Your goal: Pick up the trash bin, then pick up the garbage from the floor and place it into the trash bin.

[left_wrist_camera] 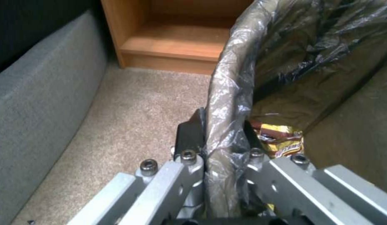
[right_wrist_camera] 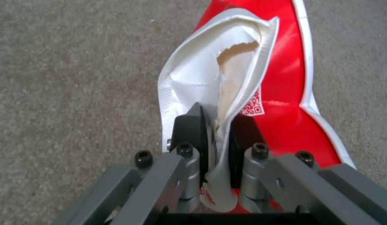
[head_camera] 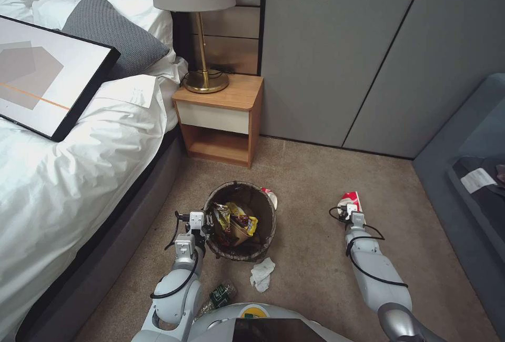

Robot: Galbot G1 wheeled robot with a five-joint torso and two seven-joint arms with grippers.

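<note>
While a green-labelled bottle and white tissue lie on the carpet nearest the robot, the left claw, arm stretched forward and low, pinches the rim of the trash bin, which already holds wrappers. Farther right, the right claw is clamped on a red-and-white wrapper at the floor, so I judge the garbage-collecting step is in hand. Next comes carrying it left over the bin's mouth.

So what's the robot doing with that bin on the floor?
It's tidying up litter. Its left gripper is clamped on the rim of the trash bin, which already has snack wrappers inside. Its right gripper is pinching a red-and-white wrapper off to the bin's right, over the carpet. A white tissue and a bottle lie on the carpet near the bin.
</note>
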